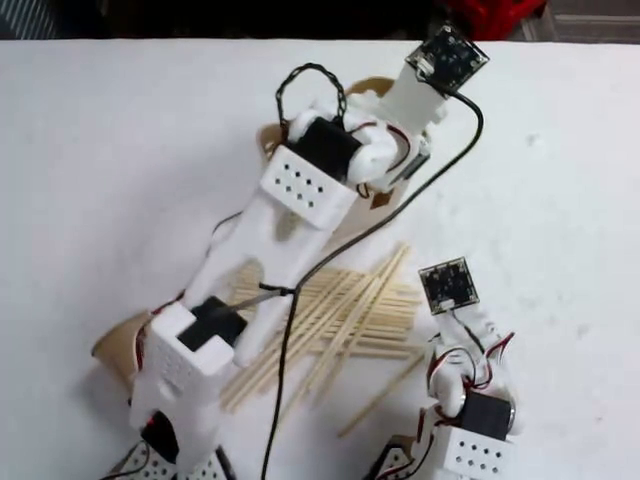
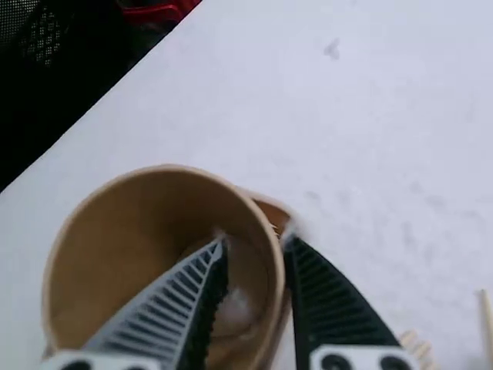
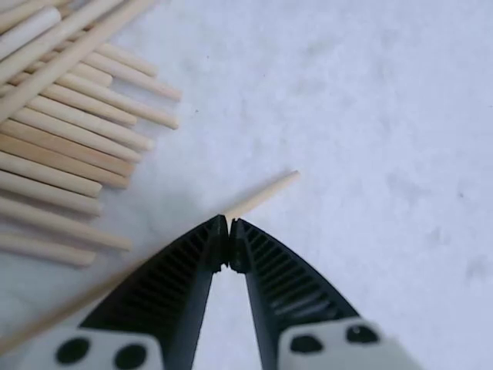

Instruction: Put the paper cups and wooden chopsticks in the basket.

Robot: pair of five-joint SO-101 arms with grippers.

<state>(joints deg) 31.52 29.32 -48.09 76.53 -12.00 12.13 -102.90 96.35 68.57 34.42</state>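
The left pincer [image 2: 256,245] pinches the wall of a paper cup [image 2: 131,231] at the high view's upper centre. The right pincer [image 3: 229,228] is pressed together over a lone chopstick [image 3: 266,193], lower right. The chopsticks [image 1: 350,310] lie mid-frame, and a second cup [image 1: 115,345] lies lower left.

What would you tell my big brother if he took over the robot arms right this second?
Left pincer: shut on the wall of a paper cup, one finger inside and one outside, at the far side of the table.
Right pincer: shut, seemingly holding nothing, tips over a lone chopstick.
Chopstick pile: on the table between the arms.
Second cup: beside the left arm's base.
Done: nothing put away yet.
Left: both cups and all the chopsticks.
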